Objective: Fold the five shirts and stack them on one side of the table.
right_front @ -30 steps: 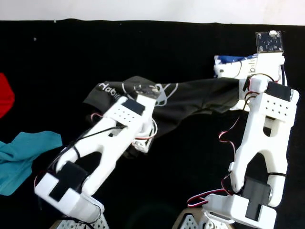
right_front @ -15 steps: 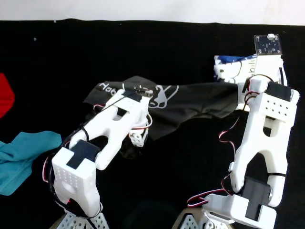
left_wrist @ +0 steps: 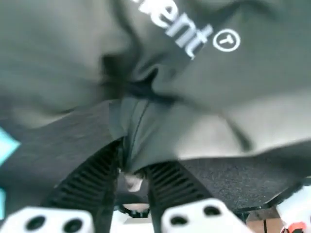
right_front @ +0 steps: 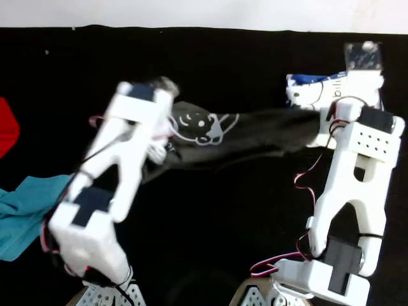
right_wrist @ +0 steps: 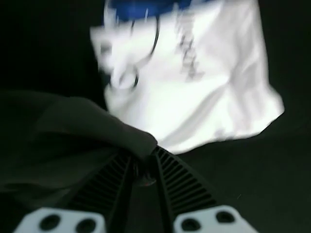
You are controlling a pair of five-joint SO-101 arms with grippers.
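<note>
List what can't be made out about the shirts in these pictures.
- Red shirt: cut off by the high view's left edge.
- Teal shirt: same edge, and the left arm overlaps it.
- White shirt: right arm covers part in high view; print blurred in right wrist view.

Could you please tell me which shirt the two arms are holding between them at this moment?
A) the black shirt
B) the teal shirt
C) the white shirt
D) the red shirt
A: the black shirt stretches between the two arms in the high view, and each wrist view shows that arm's jaws closed on a fold of its dark fabric.
</note>
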